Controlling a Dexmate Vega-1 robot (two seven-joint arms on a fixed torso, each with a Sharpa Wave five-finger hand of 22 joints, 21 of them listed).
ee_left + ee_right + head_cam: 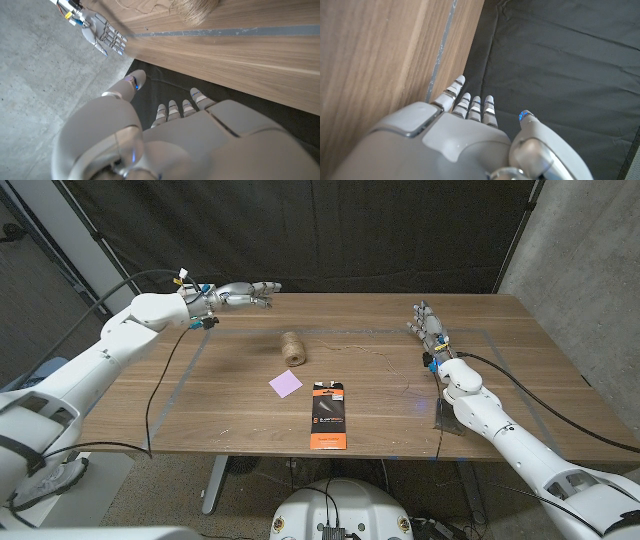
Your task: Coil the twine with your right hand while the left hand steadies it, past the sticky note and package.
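Observation:
A spool of tan twine (291, 347) stands left of the table's middle, and a loose thin strand (375, 360) trails from it toward the right. Nearer the front lie a purple sticky note (285, 383) and a black and orange package (328, 415). My left hand (245, 295) hovers at the far left edge with its fingers stretched out close together, holding nothing, well behind the spool. My right hand (428, 326) is on the right side, fingers extended toward the far edge, empty. In the left wrist view my left hand (185, 130) shows with the spool (197, 7) and right hand (102, 35) beyond.
Grey tape lines (190, 360) mark a rectangle on the wooden table (500, 330). A black curtain (560, 55) hangs behind the far edge. A black cable (150, 405) droops from my left arm, and another (540, 385) runs along my right arm.

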